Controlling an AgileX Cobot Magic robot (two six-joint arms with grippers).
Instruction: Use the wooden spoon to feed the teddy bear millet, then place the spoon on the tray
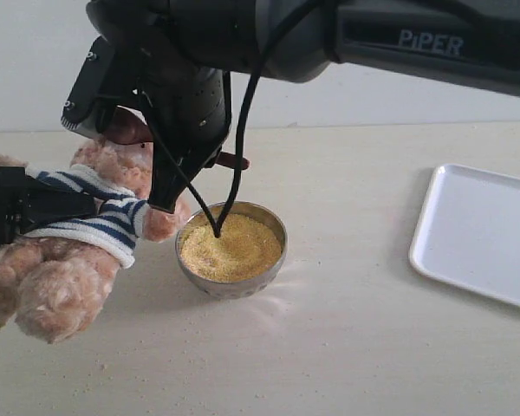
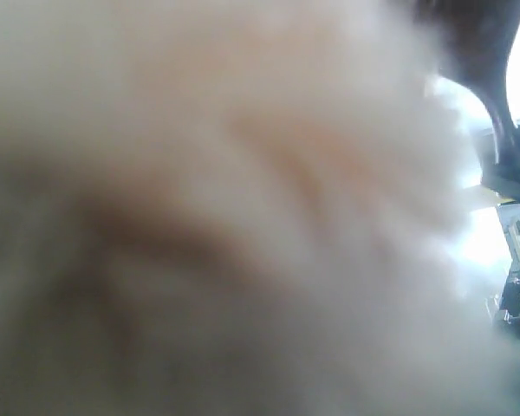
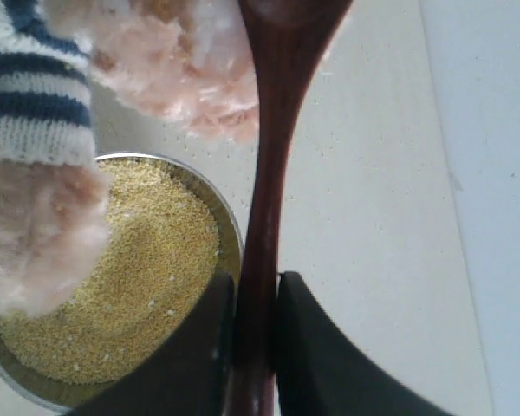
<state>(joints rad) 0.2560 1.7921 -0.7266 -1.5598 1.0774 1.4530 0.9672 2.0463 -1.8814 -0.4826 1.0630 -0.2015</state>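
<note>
Well, in the exterior view the right gripper (image 1: 184, 169) held the wooden spoon (image 1: 128, 128) at the face of the teddy bear (image 1: 69, 277), beside the millet (image 1: 231, 247). The tray (image 1: 485, 234) lay well apart. The left gripper (image 1: 17, 208) clamped the bear's striped middle. Left wrist: only blurred fur, probably the bear. Right wrist: jaws pinched tight on the spoon's handle.

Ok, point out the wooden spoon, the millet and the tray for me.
wooden spoon (image 3: 264, 217), right wrist view, middle of the handle.
millet (image 1: 232, 247), exterior view, centre of the heap.
tray (image 1: 481, 230), exterior view, bare floor.
</note>
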